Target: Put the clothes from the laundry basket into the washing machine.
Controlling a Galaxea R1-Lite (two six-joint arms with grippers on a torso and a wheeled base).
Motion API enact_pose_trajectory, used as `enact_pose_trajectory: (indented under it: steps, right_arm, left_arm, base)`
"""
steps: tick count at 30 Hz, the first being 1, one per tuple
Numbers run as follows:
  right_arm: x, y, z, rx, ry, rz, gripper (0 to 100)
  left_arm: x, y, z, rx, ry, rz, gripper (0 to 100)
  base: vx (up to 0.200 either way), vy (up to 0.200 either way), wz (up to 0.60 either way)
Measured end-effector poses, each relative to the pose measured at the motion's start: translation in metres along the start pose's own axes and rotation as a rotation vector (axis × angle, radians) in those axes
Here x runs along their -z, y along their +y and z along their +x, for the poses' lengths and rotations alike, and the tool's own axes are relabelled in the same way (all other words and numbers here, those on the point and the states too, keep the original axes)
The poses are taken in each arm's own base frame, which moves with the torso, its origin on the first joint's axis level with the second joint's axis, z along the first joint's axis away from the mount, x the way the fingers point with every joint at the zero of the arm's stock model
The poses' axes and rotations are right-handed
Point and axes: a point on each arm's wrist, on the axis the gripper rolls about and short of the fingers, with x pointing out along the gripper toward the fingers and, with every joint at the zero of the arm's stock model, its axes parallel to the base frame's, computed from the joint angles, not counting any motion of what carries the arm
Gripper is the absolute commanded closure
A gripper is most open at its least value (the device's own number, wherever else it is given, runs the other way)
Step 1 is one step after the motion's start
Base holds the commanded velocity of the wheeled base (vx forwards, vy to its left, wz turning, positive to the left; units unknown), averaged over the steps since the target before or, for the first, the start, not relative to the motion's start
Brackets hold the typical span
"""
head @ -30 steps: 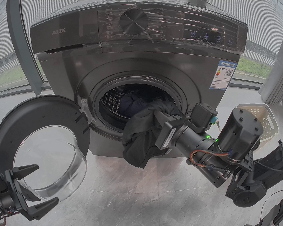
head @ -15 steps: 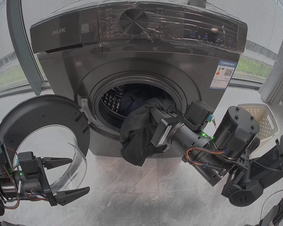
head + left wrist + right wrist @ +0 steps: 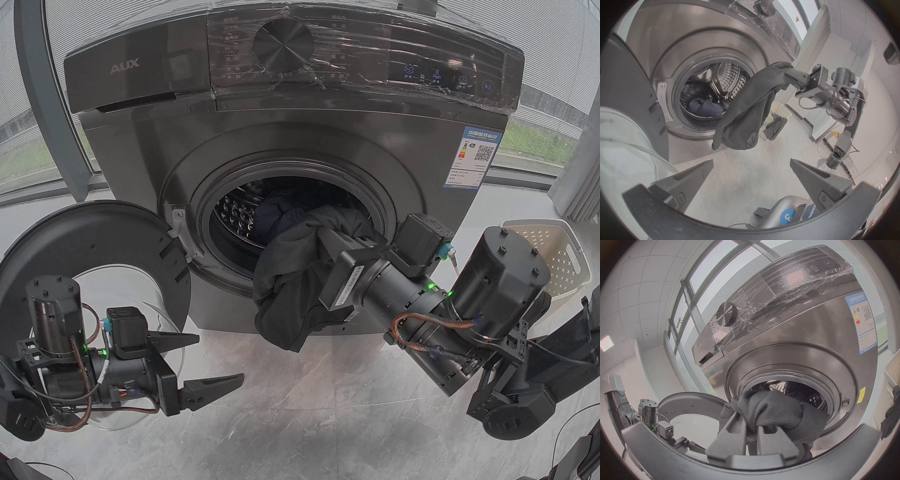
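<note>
The washing machine [image 3: 300, 125] faces me with its round door [image 3: 94, 250] swung wide to my left, so the drum mouth [image 3: 250, 212] is unobstructed. A dark grey garment [image 3: 290, 281] is pinched at its top by my right gripper [image 3: 750, 424], clamped tight at the mouth's lower right. The garment's long axis hangs down over the front lip, mostly outside the drum. The drum lies ahead of that gripper, so I judge an inward, lifting push is needed to clear the lip. My left gripper [image 3: 219, 359], jaws spread and empty, sits low by the door, well apart.
</note>
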Motion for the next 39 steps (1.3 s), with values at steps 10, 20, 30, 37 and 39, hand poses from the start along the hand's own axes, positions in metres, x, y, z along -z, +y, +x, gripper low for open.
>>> enact_pose_trajectory:
  steps: [10,20,30,37,39]
  right_arm:
    - [0.003,0.0,0.001,0.0,0.002,-0.002,100]
    - [0.006,0.004,0.001,-0.011,0.006,0.0,100]
    - [0.007,0.006,0.001,-0.016,0.004,0.002,100]
    - [0.008,0.006,0.002,-0.018,-0.002,0.001,100]
    - [0.008,0.006,0.001,-0.019,-0.002,0.001,100]
  left_arm:
    - [0.001,0.001,0.036,0.018,0.044,-0.055,0]
    - [0.01,0.006,0.06,0.024,0.111,-0.075,0]
    - [0.01,0.012,0.08,0.025,0.128,-0.087,0]
    - [0.009,0.014,0.096,0.024,0.096,-0.09,0]
    - [0.009,0.015,0.1,0.014,0.076,-0.088,0]
  base:
    - [0.0,0.0,0.0]
    - [0.0,0.0,0.0]
    - [0.0,0.0,0.0]
    - [0.0,0.0,0.0]
    - [0.0,0.0,0.0]
